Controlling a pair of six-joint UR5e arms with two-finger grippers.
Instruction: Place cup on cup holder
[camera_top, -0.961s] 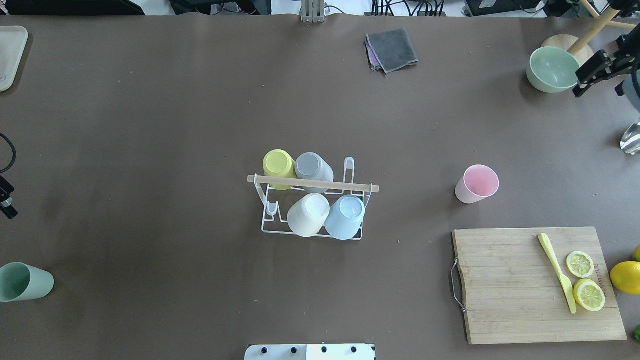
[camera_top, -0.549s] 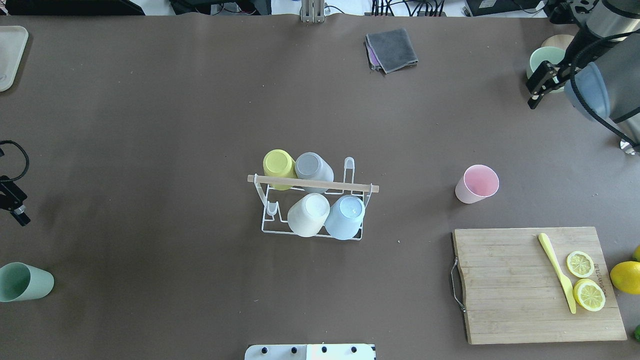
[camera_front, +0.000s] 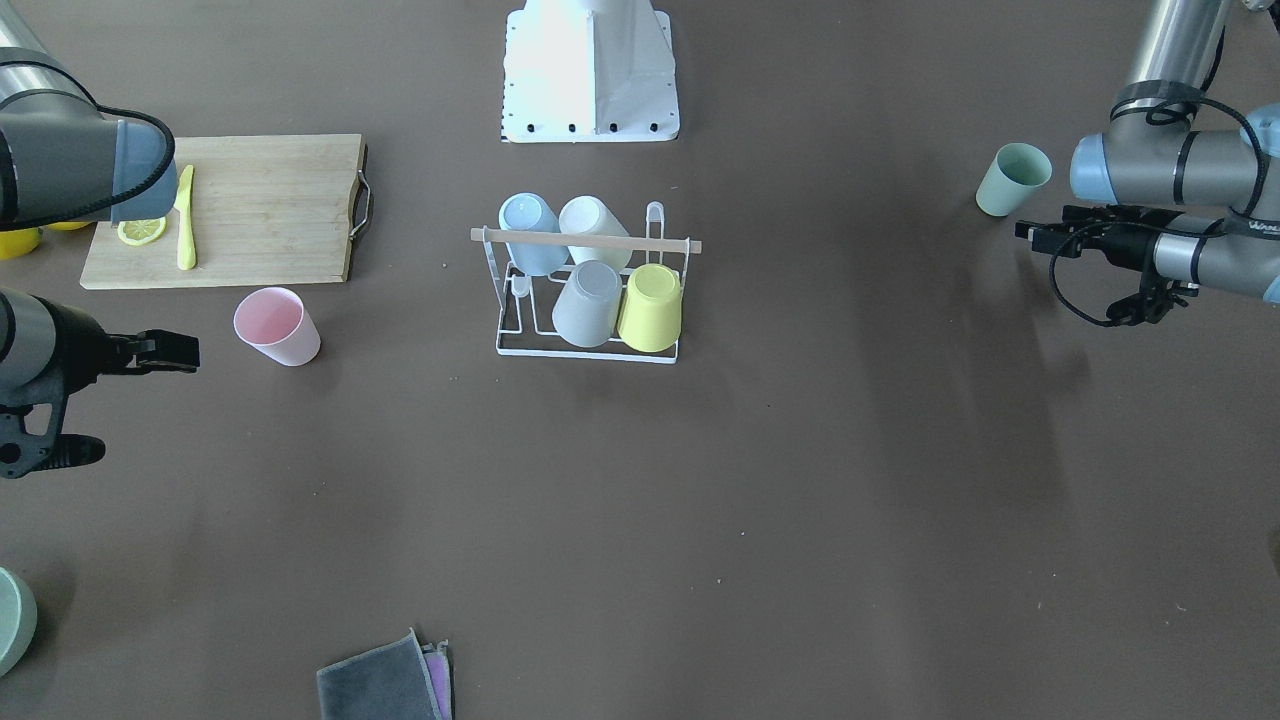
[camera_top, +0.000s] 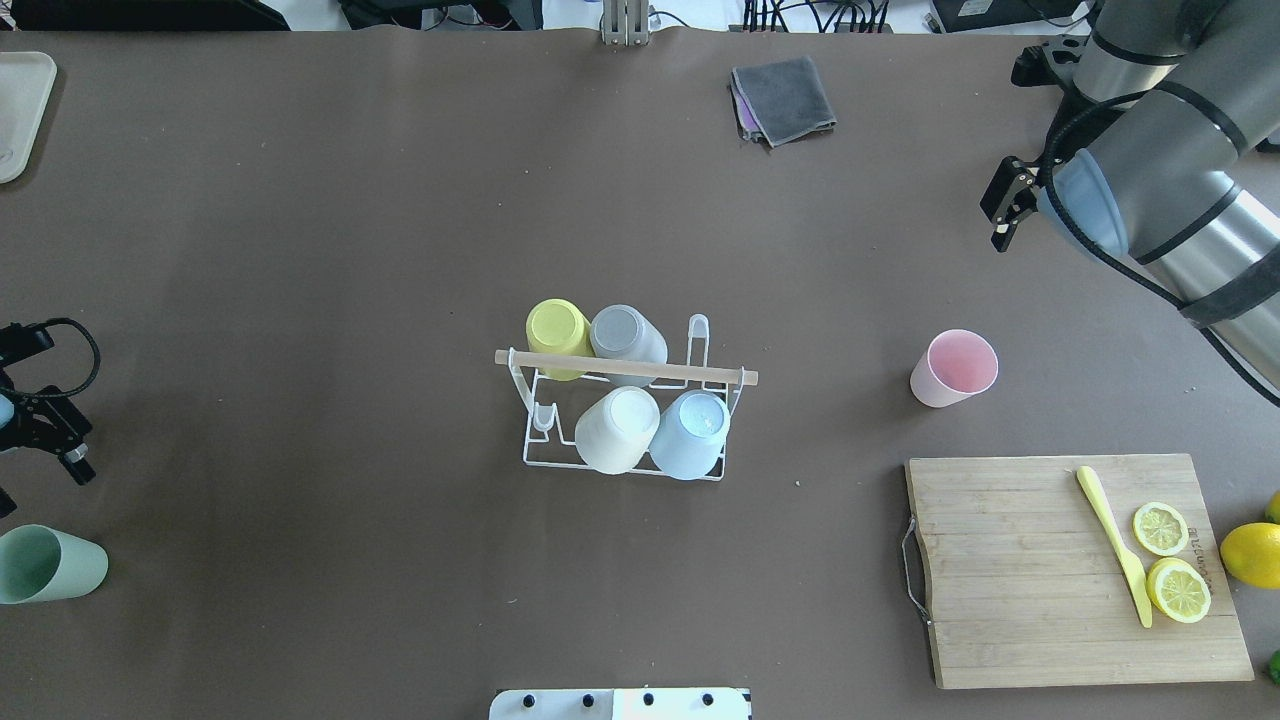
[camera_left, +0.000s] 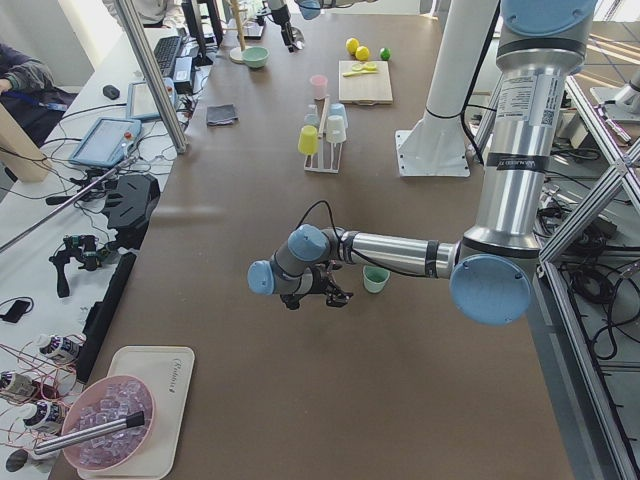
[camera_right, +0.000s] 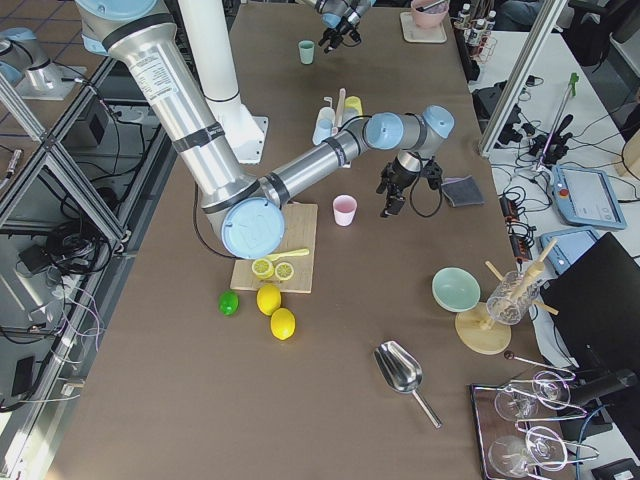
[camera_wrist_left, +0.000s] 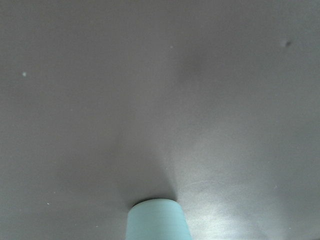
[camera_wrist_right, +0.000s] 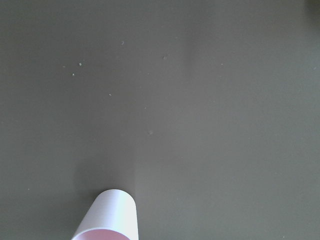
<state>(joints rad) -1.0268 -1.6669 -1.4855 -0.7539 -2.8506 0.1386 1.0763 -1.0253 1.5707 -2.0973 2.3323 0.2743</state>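
Cup holder (camera_top: 720, 376): mid-bench, white wire with a wooden bar across the top. Taken as clock centre in the overhead view, 12 o'clock pointing away from the robot's base.
Cups already racked: four, all mouth-down: yellow cup (camera_top: 557, 335) and grey cup (camera_top: 627, 338) in the far row, white cup (camera_top: 616, 428) and blue cup (camera_top: 690, 432) in the near row.
Free pegs: one at about 1 o'clock just beside the grey cup, one at 9 o'clock just beside the white cup.
Pink cup (camera_top: 953, 368): upright, mouth up, at 3 o'clock, well apart from the holder.
Green cup (camera_top: 50, 564): upright at about 8 o'clock, well in from the bench edge.
Right jaws: on the right arm (camera_top: 1150, 170), at about 12 o'clock of the pink cup, clear of it. Spread or pressed together: spread. Nothing carried.
Left jaws: on the left arm (camera_front: 1180, 165), at 12 o'clock of the green cup, not touching. Likewise spread. Nothing carried.
Stage: probably the approach, no cup gripped yet.
Risk, grasp: off-centre pinch on a light, tapered wall likely to tip or squirt the cup away.
Risk, placing: cup needs inverting, and poor alignment could strike the bar or a neighbouring cup.
Risk, holder: light frame, easily shoved or toppled by a sideways push.
Risk, arms: clash possible if both converge on the holder together.
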